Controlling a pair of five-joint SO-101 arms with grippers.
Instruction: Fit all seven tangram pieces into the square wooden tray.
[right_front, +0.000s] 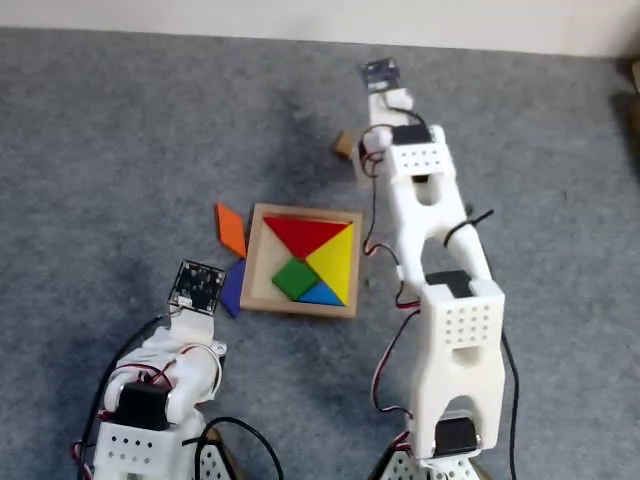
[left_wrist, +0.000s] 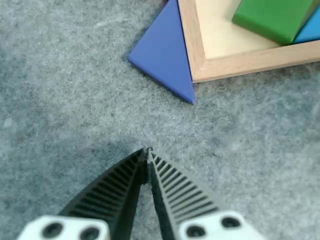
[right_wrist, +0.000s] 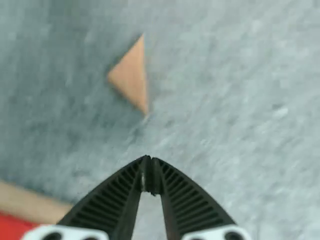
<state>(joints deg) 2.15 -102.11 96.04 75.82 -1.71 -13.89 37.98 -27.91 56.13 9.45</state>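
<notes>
The square wooden tray (right_front: 300, 213) lies mid-table and holds a red triangle (right_front: 305, 235), a yellow triangle (right_front: 335, 262), a green square (right_front: 295, 278) and a light blue triangle (right_front: 322, 293). Outside its left rim lie an orange parallelogram (right_front: 231, 230) and a dark blue triangle (right_front: 232, 288). In the left wrist view my left gripper (left_wrist: 148, 150) is shut and empty just above the carpet, a short way from the dark blue triangle (left_wrist: 165, 52) that touches the tray's corner (left_wrist: 240, 62). My right gripper (right_wrist: 148, 159) is shut and empty, close to a small tan triangle (right_wrist: 131, 77) on the carpet beyond the tray.
Grey carpet covers the table. The tan triangle (right_front: 345, 146) lies behind the tray, beside the right arm (right_front: 425, 200). The tray's left half shows bare wood (left_wrist: 220, 35). A tray edge (right_wrist: 25, 205) and a bit of red (right_wrist: 10, 227) appear in the right wrist view.
</notes>
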